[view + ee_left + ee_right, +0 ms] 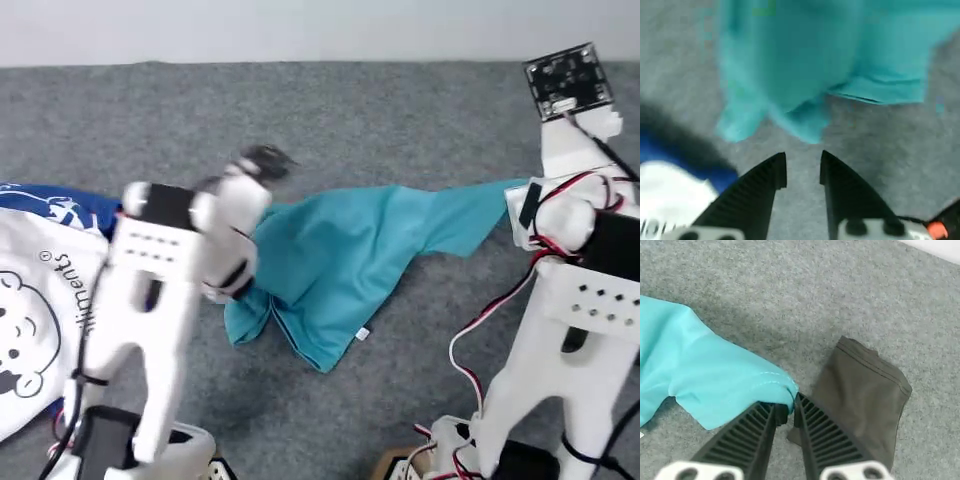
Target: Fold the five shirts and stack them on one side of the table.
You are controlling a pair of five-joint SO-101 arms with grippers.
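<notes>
1. The teal shirt (340,260) lies crumpled in the middle of the grey worktop (400,120), and one long corner of it is pulled out to the side of the right arm.
2. The step in hand seems to be spreading this shirt flat before any fold.
3. To do it well, the right gripper (785,412) should keep its corner tight. The other arm should take the bunched end on the opposite side, so that the cloth is stretched between the two and laid down without wrinkles.
4. The pull should be gentle, because only a thin hem is pinched and I think it could slip out.
5. The right gripper is clenched on the hem of the teal shirt, with the cloth folded over its fingertips.
6. The left gripper (802,170) is released, with a narrow gap between its jaws. It holds nothing and hangs just beside the bunched end of the teal shirt.
7. A dark shirt (860,390), folded, lies near the pinched corner.
8. A white shirt (40,310) and a blue shirt (60,205) lie beyond the opposite end.
</notes>
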